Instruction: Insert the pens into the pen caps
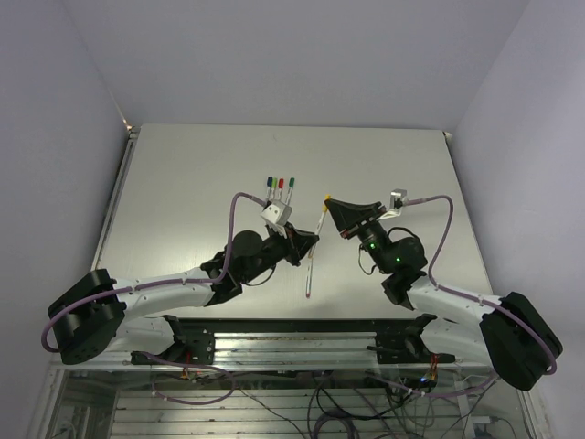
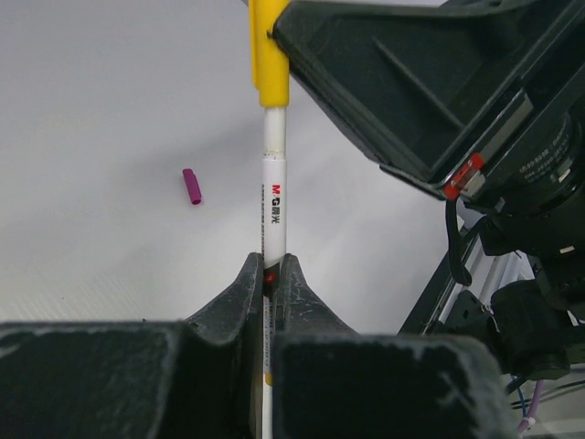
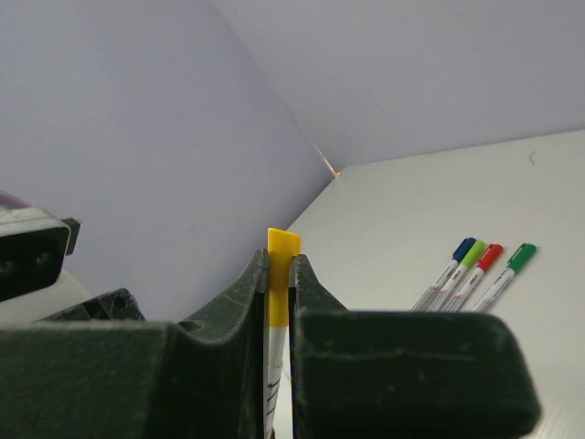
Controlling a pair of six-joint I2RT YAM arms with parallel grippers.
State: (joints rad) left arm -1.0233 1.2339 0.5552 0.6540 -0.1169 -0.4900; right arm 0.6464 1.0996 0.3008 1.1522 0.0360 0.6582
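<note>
My left pincer point(image 2: 272, 267) pinches the slim, glossy white pen point(image 2: 274, 183) mid-barrel above the matte desk point(image 2: 91, 110); my right pincer point(image 3: 279, 265) squeezes the blocky plastic yellow cap point(image 3: 281, 245) at its end.

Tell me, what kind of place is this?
Likely a lab test bench: a left arm and right arm bolted to a plain white table, blank walls around it, loose cables under the front edge.

Left hand point(image 2: 271, 273), right hand point(image 3: 279, 271) both clamped
</note>
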